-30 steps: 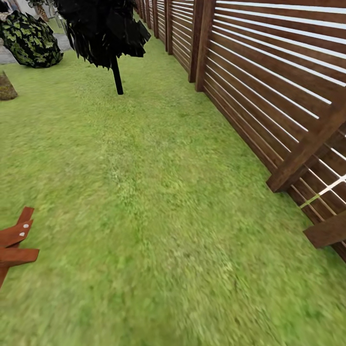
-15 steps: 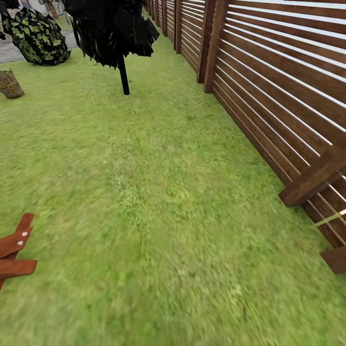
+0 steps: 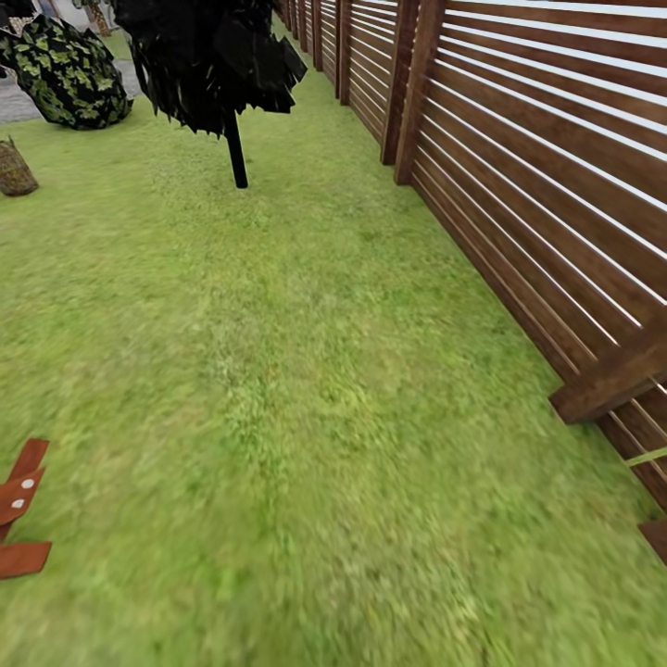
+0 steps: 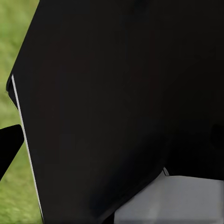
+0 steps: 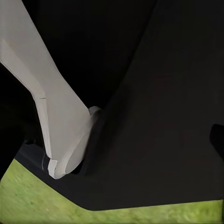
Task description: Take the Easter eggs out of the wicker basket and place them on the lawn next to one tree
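Note:
The Easter eggs and the wicker basket are out of view. The lawn [image 3: 306, 389] spreads across the head view as short bright green grass. At the far left stands a mass of dark foliage speckled with pale green [image 3: 65, 74]; its trunk is hidden. Both wrist views are mostly blocked by dark and pale robot body panels, with strips of grass [image 4: 14, 56] [image 5: 42, 205] at their edges. A black tip [image 4: 9, 144] pokes in at one edge of the left wrist view. I cannot tell how either gripper stands.
A brown slatted fence [image 3: 537, 157] with slanted braces [image 3: 611, 375] runs along the right. A black-leaved tree on a thin dark trunk [image 3: 236, 153] stands ahead. A rough brown stump [image 3: 14, 171] and grey gravel [image 3: 14, 104] lie far left. Red-brown bolted planks [image 3: 20, 519] sit low left.
The whole head view has shifted, so the camera has moved: the fence brace slid toward the lower right and the planks dropped lower left. Nothing on the lawn itself has moved.

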Available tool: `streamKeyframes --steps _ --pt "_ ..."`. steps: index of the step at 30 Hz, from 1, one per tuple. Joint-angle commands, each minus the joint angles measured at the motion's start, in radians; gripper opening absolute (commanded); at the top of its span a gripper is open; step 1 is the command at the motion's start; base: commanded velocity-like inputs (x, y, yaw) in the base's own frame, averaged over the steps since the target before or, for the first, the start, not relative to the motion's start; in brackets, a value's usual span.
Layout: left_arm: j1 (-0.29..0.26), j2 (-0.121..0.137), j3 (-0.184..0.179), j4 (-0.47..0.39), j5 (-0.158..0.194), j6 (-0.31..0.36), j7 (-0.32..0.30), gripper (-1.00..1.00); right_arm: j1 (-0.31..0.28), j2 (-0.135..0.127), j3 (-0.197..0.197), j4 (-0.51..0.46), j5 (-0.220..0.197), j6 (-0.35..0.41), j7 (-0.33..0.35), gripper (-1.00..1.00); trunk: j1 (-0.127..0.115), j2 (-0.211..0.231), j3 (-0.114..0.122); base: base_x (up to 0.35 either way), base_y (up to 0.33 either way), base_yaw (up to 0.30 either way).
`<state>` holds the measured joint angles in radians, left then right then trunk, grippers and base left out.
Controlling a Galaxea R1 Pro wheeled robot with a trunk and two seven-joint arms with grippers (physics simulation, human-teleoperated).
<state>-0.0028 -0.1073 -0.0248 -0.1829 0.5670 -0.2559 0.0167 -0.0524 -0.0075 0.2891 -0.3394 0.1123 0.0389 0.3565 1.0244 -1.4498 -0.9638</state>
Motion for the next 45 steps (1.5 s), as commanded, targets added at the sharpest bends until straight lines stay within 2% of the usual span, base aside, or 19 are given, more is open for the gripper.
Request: streamKeyframes --steps 1,13,45 --pt "0.000 0.000 -0.003 0.000 0.004 -0.003 0.002 1.00 0.000 0.000 -0.002 -0.003 0.010 0.004 0.004 1.00 0.001 0.000 -0.001 0.343 0.000 0.000" --pt "0.000 0.000 -0.003 0.000 0.004 -0.003 0.002 1.00 0.000 0.000 -0.002 -0.003 0.010 0.004 0.003 1.00 0.001 0.000 -0.002 0.343 0.000 0.047" --pt "0.000 0.000 -0.003 0.000 0.003 -0.003 0.002 1.00 0.000 0.001 -0.002 -0.003 0.010 0.004 0.003 1.00 0.001 0.000 -0.015 0.343 0.000 0.266"
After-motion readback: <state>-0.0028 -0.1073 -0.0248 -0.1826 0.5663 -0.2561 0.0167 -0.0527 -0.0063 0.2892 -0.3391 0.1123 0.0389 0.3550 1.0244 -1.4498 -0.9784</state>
